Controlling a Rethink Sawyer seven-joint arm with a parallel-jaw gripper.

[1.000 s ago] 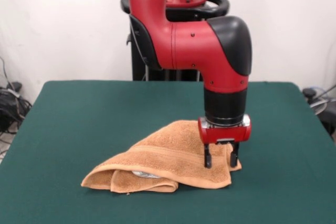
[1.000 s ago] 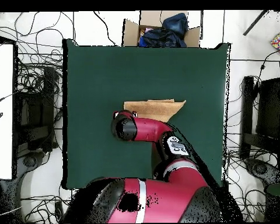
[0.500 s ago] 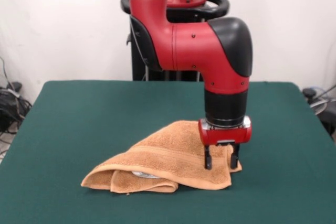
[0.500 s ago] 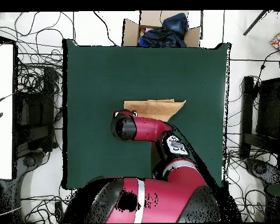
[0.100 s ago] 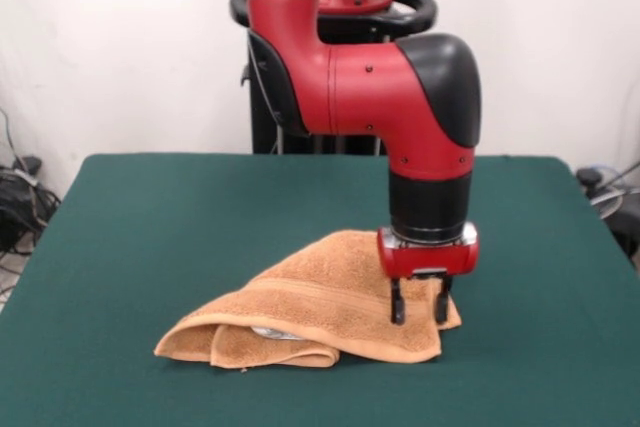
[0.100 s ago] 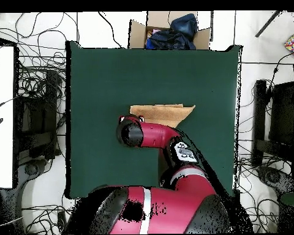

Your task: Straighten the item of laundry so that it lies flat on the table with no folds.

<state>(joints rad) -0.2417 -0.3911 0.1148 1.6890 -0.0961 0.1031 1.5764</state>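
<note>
As my black two-fingered gripper (image 5: 420,313) narrows onto the folded orange-tan terry towel's (image 5: 310,297) corner, unfolding can start.

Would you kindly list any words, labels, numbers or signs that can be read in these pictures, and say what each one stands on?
No text can be read in either view.
A white marking on the arm in the overhead view is too blurred to read.
The towel and the table show no lettering.
</note>
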